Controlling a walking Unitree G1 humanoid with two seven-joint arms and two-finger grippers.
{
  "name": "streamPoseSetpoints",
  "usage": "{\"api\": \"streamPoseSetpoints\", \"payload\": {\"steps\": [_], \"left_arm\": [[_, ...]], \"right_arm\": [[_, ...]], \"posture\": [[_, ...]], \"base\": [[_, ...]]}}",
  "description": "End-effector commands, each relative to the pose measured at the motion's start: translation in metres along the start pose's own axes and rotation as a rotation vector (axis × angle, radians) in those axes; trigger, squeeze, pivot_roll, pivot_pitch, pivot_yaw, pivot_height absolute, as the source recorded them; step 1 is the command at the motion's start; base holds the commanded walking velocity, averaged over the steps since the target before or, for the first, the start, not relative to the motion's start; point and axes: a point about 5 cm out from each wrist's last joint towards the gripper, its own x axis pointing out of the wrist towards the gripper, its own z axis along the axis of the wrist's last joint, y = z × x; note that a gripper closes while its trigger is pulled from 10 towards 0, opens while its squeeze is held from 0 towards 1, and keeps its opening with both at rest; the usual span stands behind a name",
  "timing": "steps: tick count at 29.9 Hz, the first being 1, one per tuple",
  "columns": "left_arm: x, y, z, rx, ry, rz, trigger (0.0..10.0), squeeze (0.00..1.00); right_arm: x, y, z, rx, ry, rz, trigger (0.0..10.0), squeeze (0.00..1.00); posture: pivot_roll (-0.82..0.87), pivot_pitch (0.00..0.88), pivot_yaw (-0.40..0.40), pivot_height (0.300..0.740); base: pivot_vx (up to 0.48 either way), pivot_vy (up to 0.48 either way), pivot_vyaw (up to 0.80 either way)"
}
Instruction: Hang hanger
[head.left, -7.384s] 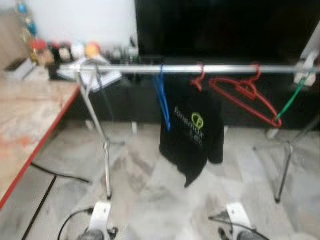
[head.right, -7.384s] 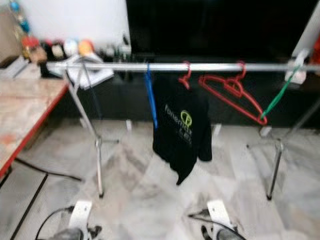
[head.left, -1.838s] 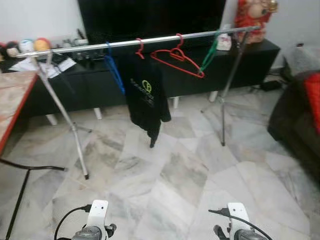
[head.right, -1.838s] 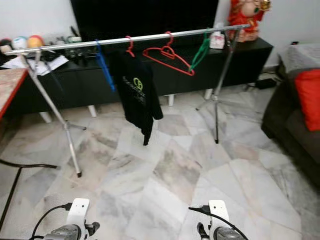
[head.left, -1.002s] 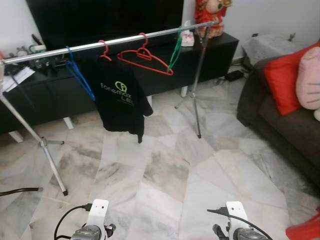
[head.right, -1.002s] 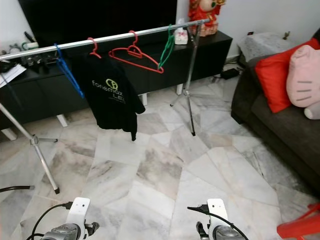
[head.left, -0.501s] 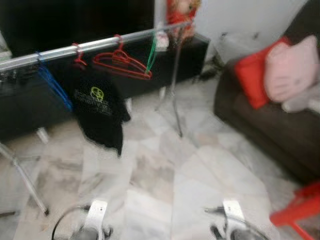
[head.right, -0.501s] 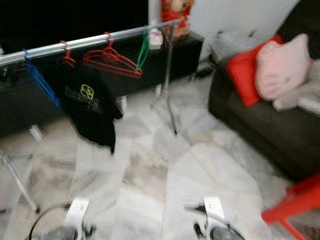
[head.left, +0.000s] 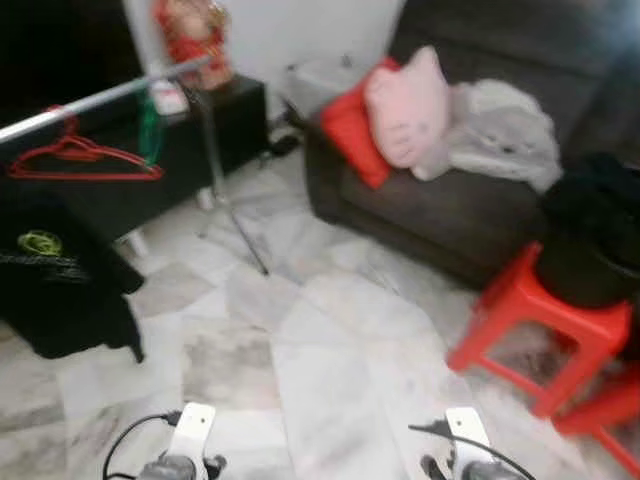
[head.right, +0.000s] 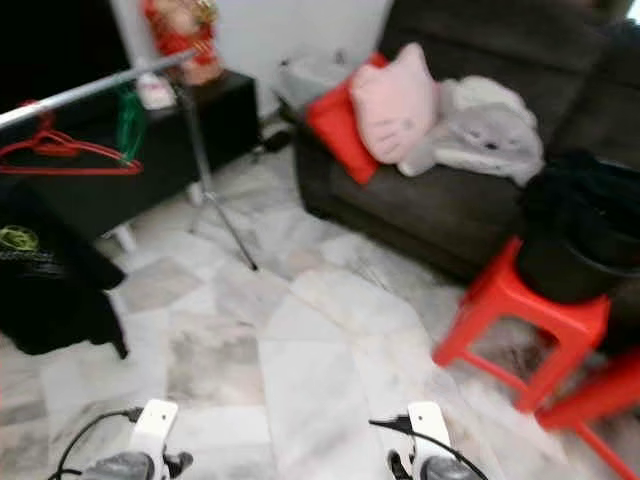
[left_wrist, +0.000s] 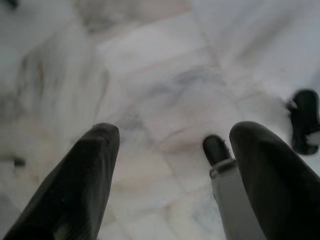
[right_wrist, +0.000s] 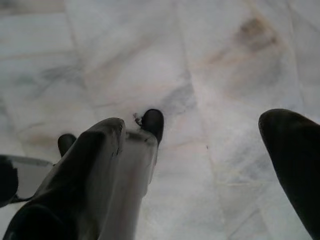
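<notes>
A silver clothes rail (head.left: 100, 98) crosses the upper left of the eye views. On it hang a red hanger (head.left: 85, 157), a green hanger (head.left: 150, 122) and a black shirt (head.left: 50, 290) with a green logo. Both arms hang low at the bottom edge, far from the rail. In the left wrist view my left gripper (left_wrist: 177, 135) is open over the marble floor (left_wrist: 150, 65), holding nothing. My right gripper (right_wrist: 196, 125) is likewise open and empty above the floor.
A dark sofa (head.left: 450, 215) with a red cushion (head.left: 345, 135), a pink cushion (head.left: 405, 105) and a grey bundle (head.left: 505, 130) stands at the right. A red stool (head.left: 540, 330) carries a black container (head.left: 590, 240). The rail's stand leg (head.left: 225, 190) reaches the floor by a black cabinet.
The camera has swung to the right: the rail has slid to the picture's left edge, and the sofa and red stools have come into view. Both arms still hang low.
</notes>
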Motion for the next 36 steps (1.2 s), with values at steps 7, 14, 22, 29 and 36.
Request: {"api": "streamPoseSetpoints", "payload": {"steps": [7, 14, 22, 29, 36], "left_arm": [[0.0004, -0.0048, -0.0007, -0.003, 0.005, -0.014, 10.0, 0.00], [0.0005, -0.0051, -0.0007, -0.021, 0.004, -0.009, 10.0, 0.00], [0.0005, -0.0048, -0.0006, -0.018, 0.006, -0.009, 10.0, 0.00], [0.0004, -0.0046, -0.0004, -0.034, 0.000, -0.005, 10.0, 0.00], [0.0005, -0.0050, -0.0003, -0.061, -0.008, -0.003, 10.0, 0.00]], "right_arm": [[-0.0003, -0.0018, 0.0023, 0.002, -0.005, -0.005, 10.0, 0.00], [-0.0004, -0.0025, 0.0028, 0.002, -0.007, -0.007, 10.0, 0.00], [-0.0004, -0.0025, 0.0031, 0.001, -0.008, -0.007, 10.0, 0.00], [-0.0004, -0.0023, 0.0033, 0.000, -0.008, -0.006, 10.0, 0.00], [-0.0004, -0.0023, 0.0038, -0.002, -0.013, -0.002, 10.0, 0.00]], "posture": [[-0.08, 0.000, 0.017, 0.740], [-0.08, 0.000, 0.016, 0.740], [-0.08, 0.000, 0.016, 0.740], [-0.08, 0.000, 0.017, 0.740], [-0.07, 0.000, 0.015, 0.740]], "base": [[0.000, -0.067, -0.73], [0.000, -0.124, -0.73], [0.000, 0.000, -0.73], [0.000, 0.000, -0.73], [0.000, 0.000, -0.40]]}}
